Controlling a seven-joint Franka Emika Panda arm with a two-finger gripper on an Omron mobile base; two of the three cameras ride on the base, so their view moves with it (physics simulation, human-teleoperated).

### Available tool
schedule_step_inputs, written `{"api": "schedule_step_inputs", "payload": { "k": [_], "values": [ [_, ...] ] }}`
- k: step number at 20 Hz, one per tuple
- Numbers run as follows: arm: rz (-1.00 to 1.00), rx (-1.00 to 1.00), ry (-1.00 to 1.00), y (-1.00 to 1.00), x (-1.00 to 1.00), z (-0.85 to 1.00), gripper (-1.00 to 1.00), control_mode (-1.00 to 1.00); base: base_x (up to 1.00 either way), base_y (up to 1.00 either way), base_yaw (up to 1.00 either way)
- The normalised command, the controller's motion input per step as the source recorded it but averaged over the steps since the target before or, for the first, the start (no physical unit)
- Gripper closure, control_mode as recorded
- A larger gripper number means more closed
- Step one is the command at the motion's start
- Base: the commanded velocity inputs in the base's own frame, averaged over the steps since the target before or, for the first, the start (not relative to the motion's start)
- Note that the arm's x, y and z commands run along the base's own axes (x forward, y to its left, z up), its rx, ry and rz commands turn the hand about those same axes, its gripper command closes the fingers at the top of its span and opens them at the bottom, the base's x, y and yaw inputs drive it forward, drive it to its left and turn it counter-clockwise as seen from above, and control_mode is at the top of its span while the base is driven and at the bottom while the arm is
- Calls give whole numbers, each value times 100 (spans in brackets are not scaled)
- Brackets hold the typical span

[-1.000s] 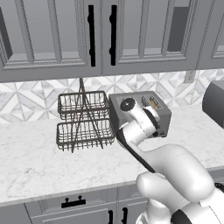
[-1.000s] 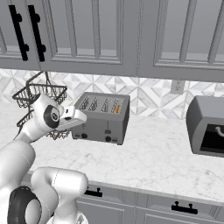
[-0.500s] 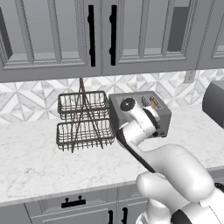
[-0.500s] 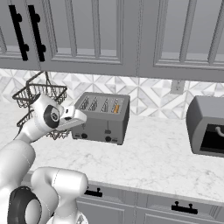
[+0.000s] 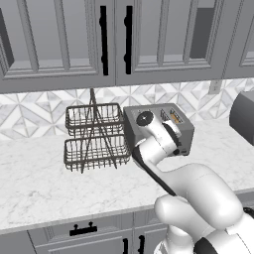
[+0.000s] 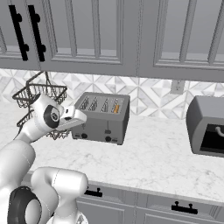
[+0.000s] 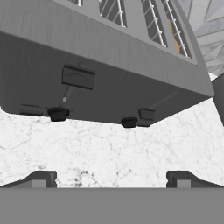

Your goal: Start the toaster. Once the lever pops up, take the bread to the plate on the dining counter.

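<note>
Nothing has shifted since a second ago: the arm holds the same reach toward the toaster point(image 6: 103, 118), and the wire basket rack point(image 5: 94, 136) sits where it was.

The toaster stands near the back of the marble worktop point(image 6: 157, 157), by the tiled wall, with the rack just beside it on its left. From the right base view the gripper point(image 6: 81, 117) hangs close to the toaster's front left corner; whether it touches I cannot tell.

The hand view adds what the base cameras blur: the fingertips point(image 7: 41, 178) stand wide apart with nothing between them, above bare marble and short of the toaster's front. On that front sits the lever point(image 7: 78, 77), high in its track, another smaller tab point(image 7: 147, 114) lower down, and two black knobs point(image 7: 57, 114) near the bottom edge.

An orange-tan slice, the bread point(image 6: 116, 106), shows in the toaster's rightmost slot. A grey appliance point(image 6: 209, 127) stands well apart at the worktop's right end.
</note>
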Motion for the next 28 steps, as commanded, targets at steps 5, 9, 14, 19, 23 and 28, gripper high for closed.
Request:
{"api": "schedule_step_inputs", "payload": {
  "k": [5, 9, 14, 19, 23, 28],
  "values": [
    [0, 0, 0, 0, 0, 0, -100, -100, 0, 0, 0],
    [0, 0, 0, 0, 0, 0, -100, -100, 0, 0, 0],
    [0, 0, 0, 0, 0, 0, -100, -100, 0, 0, 0],
    [0, 0, 0, 0, 0, 0, -100, -100, 0, 0, 0],
    [0, 0, 0, 0, 0, 0, -100, -100, 0, 0, 0],
    [0, 0, 0, 0, 0, 0, -100, -100, 0, 0, 0]
  ]
}}
